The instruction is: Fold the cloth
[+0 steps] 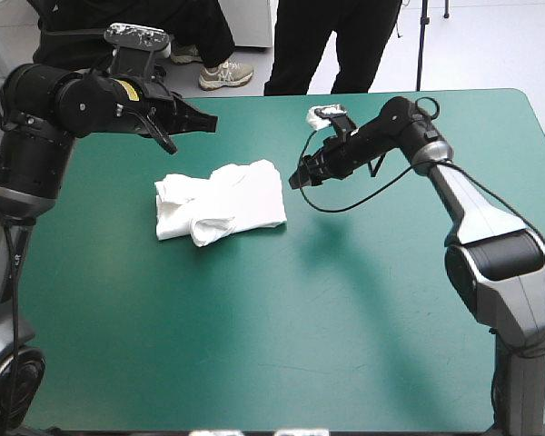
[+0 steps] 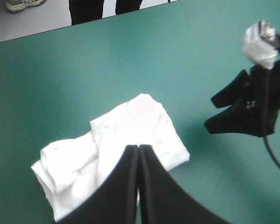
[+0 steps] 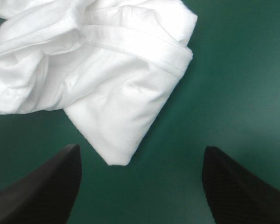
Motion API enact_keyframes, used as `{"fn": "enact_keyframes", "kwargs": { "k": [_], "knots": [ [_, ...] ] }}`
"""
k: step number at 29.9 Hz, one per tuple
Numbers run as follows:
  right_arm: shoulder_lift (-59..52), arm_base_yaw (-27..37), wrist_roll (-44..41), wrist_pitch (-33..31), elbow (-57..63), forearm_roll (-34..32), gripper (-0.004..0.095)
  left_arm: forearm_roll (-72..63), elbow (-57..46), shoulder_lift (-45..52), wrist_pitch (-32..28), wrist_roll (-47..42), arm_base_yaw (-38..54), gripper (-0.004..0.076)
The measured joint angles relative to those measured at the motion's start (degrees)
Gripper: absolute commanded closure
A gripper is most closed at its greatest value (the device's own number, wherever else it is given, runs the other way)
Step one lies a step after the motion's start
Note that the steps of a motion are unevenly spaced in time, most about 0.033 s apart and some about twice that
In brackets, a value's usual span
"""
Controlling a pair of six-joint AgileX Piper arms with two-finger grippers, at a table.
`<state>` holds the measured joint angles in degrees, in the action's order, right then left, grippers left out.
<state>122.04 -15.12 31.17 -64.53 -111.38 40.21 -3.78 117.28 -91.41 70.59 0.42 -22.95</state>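
The teal-green table [image 1: 363, 309] carries the white T-shirt [image 1: 222, 202] as a loosely folded bundle, lying left of centre and well clear of every edge. The left gripper [image 1: 211, 122] hangs above the bundle's far side, black fingers pressed together in one point and empty. The right gripper [image 1: 296, 177] sits just beside the bundle's right edge, fingers wide apart and gripping nothing.

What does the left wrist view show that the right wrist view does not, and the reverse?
Only the left wrist view: the left gripper, shut, and the table's far edge. Only the right wrist view: a stitched hem on the T-shirt, at its folded corner. Both: the T-shirt lying on the teal-green cover, and the right gripper, open.
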Motion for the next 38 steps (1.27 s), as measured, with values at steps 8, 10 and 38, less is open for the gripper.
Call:
{"fn": "enact_keyframes", "kwargs": {
  "k": [8,10,38],
  "knots": [
    [9.52,-2.85,3.15,2.58,-1.06,6.3,0.0237,-1.68,0.0,0.0,0.0,0.0,0.0,0.0741],
    [10.88,-3.44,3.19,2.72,-3.05,7.13,0.024,-1.68,0.0,0.0,0.0,0.0,0.0,0.0741],
    [0.68,8.92,-10.85,-3.73,6.64,-25.59,0.0915,-2.15,0.0,0.0,0.0,0.0,0.05,0.0741]
  ]
}}
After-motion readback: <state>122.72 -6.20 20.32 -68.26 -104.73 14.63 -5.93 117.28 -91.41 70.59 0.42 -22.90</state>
